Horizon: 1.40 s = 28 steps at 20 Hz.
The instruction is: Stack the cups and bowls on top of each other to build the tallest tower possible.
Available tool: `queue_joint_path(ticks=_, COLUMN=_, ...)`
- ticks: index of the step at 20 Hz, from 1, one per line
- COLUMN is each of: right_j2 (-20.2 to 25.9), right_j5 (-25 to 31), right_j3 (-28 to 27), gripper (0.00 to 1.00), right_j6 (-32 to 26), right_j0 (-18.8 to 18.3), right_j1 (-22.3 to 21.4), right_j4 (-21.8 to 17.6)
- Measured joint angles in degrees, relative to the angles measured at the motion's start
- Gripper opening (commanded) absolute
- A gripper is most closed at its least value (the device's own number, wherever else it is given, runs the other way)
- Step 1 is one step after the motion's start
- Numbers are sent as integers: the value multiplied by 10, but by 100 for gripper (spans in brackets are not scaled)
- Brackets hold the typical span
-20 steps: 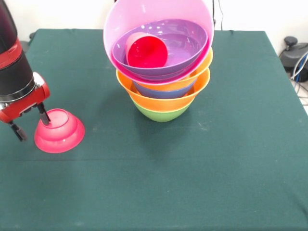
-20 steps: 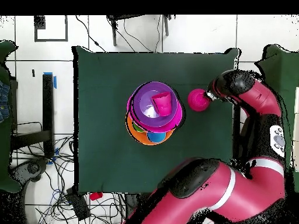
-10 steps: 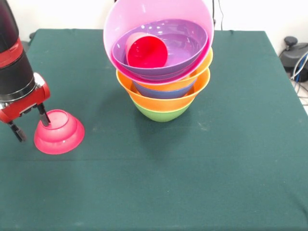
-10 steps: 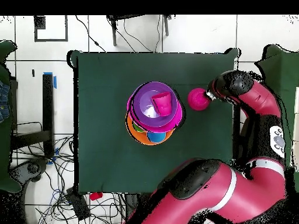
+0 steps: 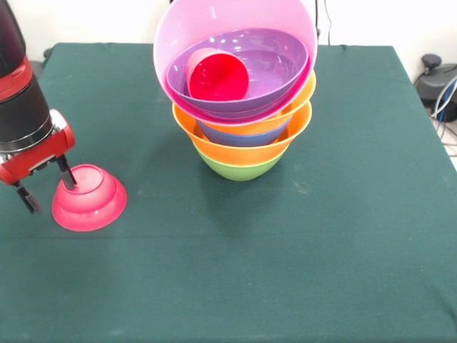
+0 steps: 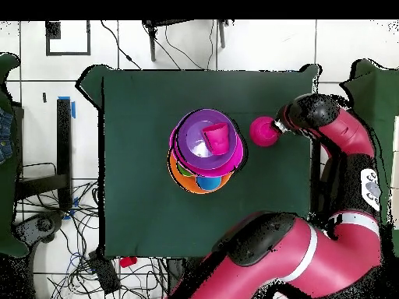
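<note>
1. The robot's gripper (image 5: 46,187) is seen low at the front view's left edge, its two dark fingers spread apart and holding nothing.
2. One fingertip (image 5: 69,182) touches the upturned base of a small glossy red plastic bowl (image 5: 89,198), which lies inverted on the green table (image 5: 343,214); the other finger stands outside the bowl's rim.
3. Well apart, toward the table's middle, stands the nested tower of coloured plastic bowls (image 5: 243,93), a red cup (image 5: 218,75) inside its top.

One camera looks across the table (image 5: 343,236) at a slant; another looks straight down, sharing the tower (image 5: 239,93).
</note>
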Motion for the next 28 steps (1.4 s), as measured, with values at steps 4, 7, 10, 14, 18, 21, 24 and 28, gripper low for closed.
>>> queue_joint_path(ticks=4, right_j2=5, right_j5=0, right_j3=0, gripper=100, right_j6=0, right_j0=-3, right_j1=2, right_j4=10)
queue_joint_path(ticks=7, right_j2=11, right_j5=0, right_j3=1, gripper=100, right_j6=0, right_j0=-6, right_j1=3, right_j4=17)
queue_joint_path(ticks=10, right_j2=22, right_j5=0, right_j3=1, gripper=100, right_j6=0, right_j0=-11, right_j1=5, right_j4=27)
queue_joint_path(ticks=14, right_j2=30, right_j5=2, right_j3=1, gripper=100, right_j6=0, right_j0=-16, right_j1=9, right_j4=40)
queue_joint_path(ticks=18, right_j2=33, right_j5=8, right_j3=1, gripper=100, right_j6=0, right_j0=-20, right_j1=12, right_j4=51)
queue_joint_path(ticks=21, right_j2=34, right_j5=8, right_j3=1, gripper=100, right_j6=0, right_j0=-20, right_j1=13, right_j4=55)
queue_joint_path(ticks=24, right_j2=35, right_j5=11, right_j3=1, gripper=0, right_j6=0, right_j0=-20, right_j1=13, right_j4=55)
queue_joint_path(ticks=28, right_j2=35, right_j5=25, right_j3=1, gripper=0, right_j6=0, right_j0=-17, right_j1=12, right_j4=58)
